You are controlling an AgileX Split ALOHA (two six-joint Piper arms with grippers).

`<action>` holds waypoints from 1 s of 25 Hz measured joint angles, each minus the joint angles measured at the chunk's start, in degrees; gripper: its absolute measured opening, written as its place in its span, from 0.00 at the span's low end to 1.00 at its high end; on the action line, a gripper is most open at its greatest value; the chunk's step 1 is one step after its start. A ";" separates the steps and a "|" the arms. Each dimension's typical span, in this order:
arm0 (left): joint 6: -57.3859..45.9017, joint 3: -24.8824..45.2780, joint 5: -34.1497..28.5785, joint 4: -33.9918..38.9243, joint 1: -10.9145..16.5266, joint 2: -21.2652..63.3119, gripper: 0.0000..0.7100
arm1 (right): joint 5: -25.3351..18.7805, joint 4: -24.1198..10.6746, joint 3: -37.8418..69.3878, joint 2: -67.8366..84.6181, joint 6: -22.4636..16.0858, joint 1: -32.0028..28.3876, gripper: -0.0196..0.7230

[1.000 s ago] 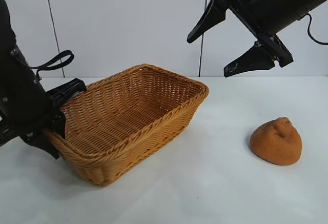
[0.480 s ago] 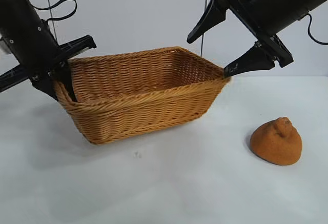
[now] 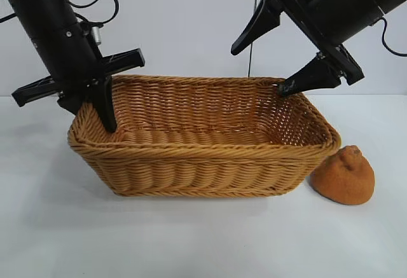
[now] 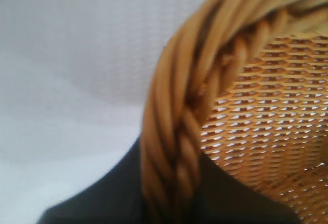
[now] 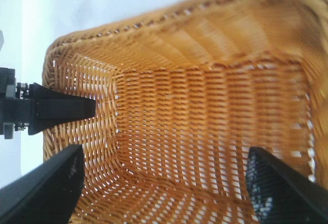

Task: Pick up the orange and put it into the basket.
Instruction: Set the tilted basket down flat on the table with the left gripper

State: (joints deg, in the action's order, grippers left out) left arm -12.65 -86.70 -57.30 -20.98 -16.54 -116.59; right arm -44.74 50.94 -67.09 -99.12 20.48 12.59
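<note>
The wicker basket [image 3: 203,163] is held just above the middle of the table with its long side facing the camera. My left gripper [image 3: 102,109] is shut on the braided rim at its left end. In the left wrist view the rim [image 4: 171,126] runs between my dark fingers [image 4: 102,198]. The orange [image 3: 343,176] lies on the table right beside the basket's right end, outside it. My right gripper [image 3: 259,69] hangs open and empty above the basket's right end. In the right wrist view its gripper [image 5: 164,193] looks down into the empty basket [image 5: 205,126].
A white wall stands behind the white table [image 3: 191,246]. The left gripper's finger [image 5: 56,108] shows inside the basket's end wall in the right wrist view. Bare table lies in front of the basket and the orange.
My left gripper rose and swung the basket by its rim, turning it and carrying it right. The basket's right end now sits under my right gripper, next to the orange. The right arm stayed still.
</note>
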 joint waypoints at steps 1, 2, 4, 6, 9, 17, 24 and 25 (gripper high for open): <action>0.00 0.00 0.38 0.00 0.14 0.00 0.12 | 0.00 0.00 0.00 0.00 0.00 0.00 0.82; 0.00 0.00 0.87 0.16 0.41 0.00 0.12 | 0.00 0.00 0.00 0.00 0.00 0.00 0.82; 0.05 0.00 1.44 0.34 0.89 0.00 0.12 | 0.00 0.00 0.00 0.00 0.00 0.00 0.82; 0.58 0.00 1.96 0.47 1.28 -0.05 0.12 | 0.00 0.00 0.00 0.00 0.00 0.00 0.82; 2.05 -0.04 2.35 0.12 1.33 -1.07 0.12 | -0.04 -0.04 0.00 0.00 0.00 0.00 0.82; 4.31 -0.04 3.29 -0.21 1.39 -7.63 0.12 | -0.04 -0.04 0.00 0.00 0.00 0.00 0.82; 4.88 -0.21 3.48 -0.82 1.39 -7.97 0.19 | -0.06 -0.04 0.00 0.00 0.00 0.00 0.82; 4.88 -0.24 3.42 -0.94 1.39 -7.97 0.28 | -0.06 -0.04 0.00 0.00 0.00 0.00 0.82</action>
State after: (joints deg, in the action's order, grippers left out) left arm -7.78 -86.93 -53.88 -21.92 -15.15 -124.57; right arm -44.80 50.90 -67.09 -99.12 20.48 12.59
